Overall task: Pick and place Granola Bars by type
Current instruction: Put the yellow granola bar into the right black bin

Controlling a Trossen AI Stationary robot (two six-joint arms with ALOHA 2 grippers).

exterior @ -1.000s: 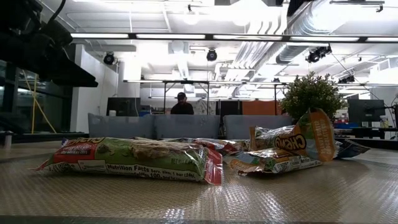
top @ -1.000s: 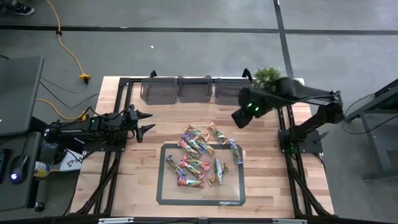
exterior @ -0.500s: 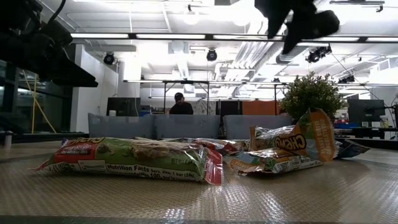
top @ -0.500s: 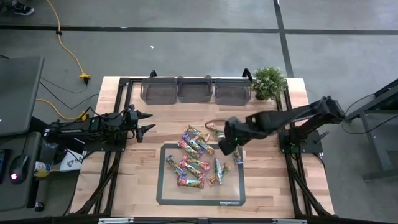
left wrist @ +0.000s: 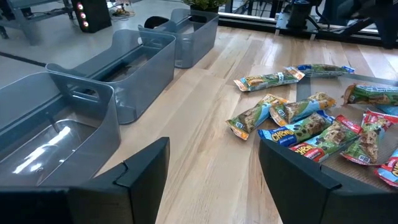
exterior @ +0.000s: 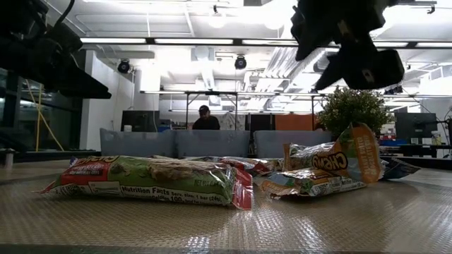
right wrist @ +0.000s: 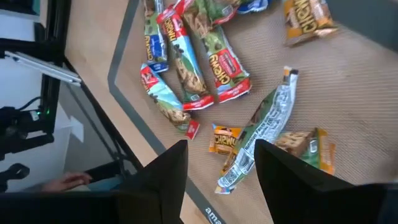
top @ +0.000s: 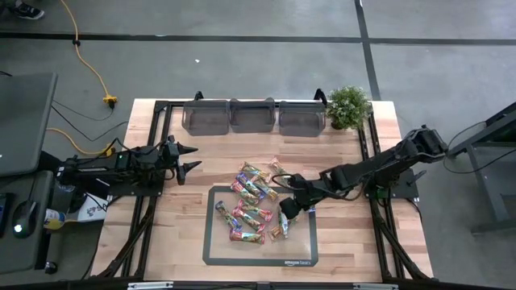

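Over the dark mat (top: 211,250) — hovering, fingers partly open and empty, the right gripper (top: 288,207) reaching for the Granola Bars (top: 256,199) heaped there; next, probably dropping onto one bar. Beside the mat, left gripper (top: 189,158) waiting, parted.

From above, my right gripper (top: 289,206) covers part of the Granola Bars (top: 256,201); their wrapper print is unreadable.
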